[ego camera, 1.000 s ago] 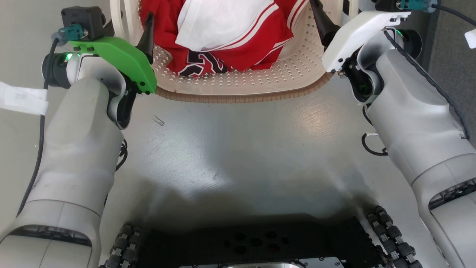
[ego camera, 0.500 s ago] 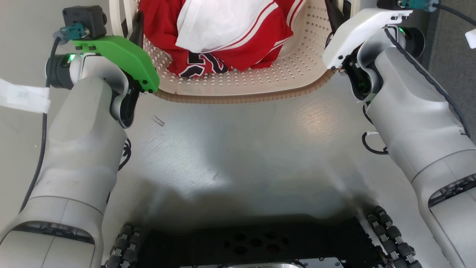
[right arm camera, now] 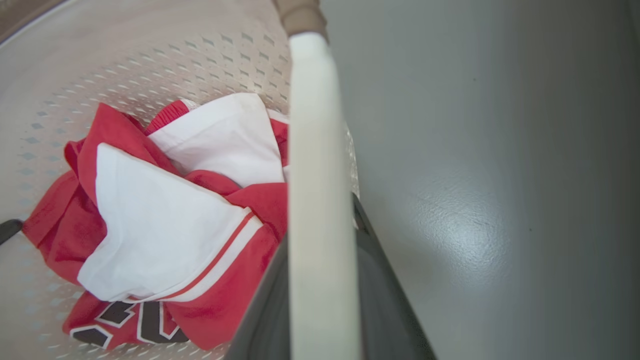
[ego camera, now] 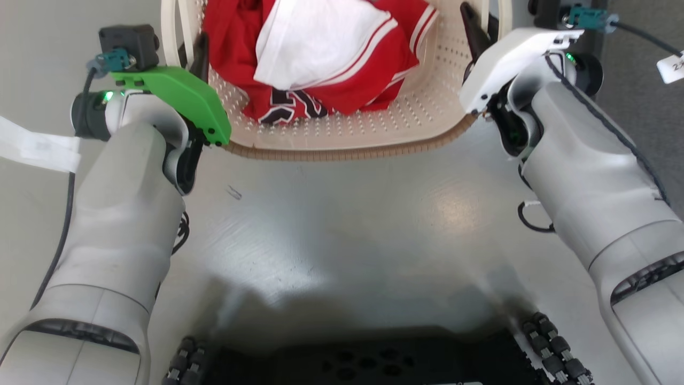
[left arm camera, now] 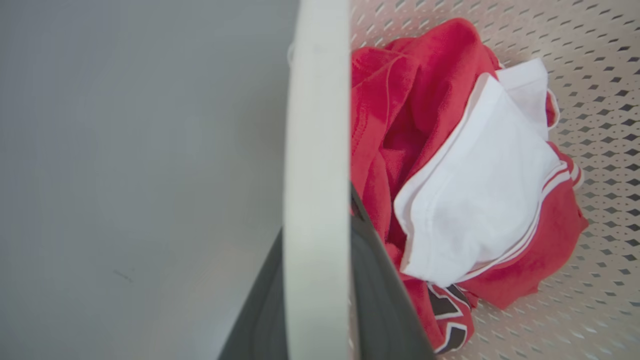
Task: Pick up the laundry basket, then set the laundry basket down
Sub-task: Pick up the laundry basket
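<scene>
The left gripper (left arm camera: 316, 215), with long dark tapered fingers, is clamped on the smooth white left handle (left arm camera: 315, 125) of the small cream perforated plastic laundry basket (ego camera: 347, 133). The basket sits between both arms over the glossy grey floor (ego camera: 347, 224); whether it touches the floor I cannot tell. Crumpled red and white clothes (ego camera: 320, 59) lie in its rounded bowl. The right gripper (right arm camera: 320, 220) likewise pinches the white right handle (right arm camera: 312, 125). The head view gives the ribbed brown rim (ego camera: 347, 155); the wrist views give each bar pressed between fingers.
</scene>
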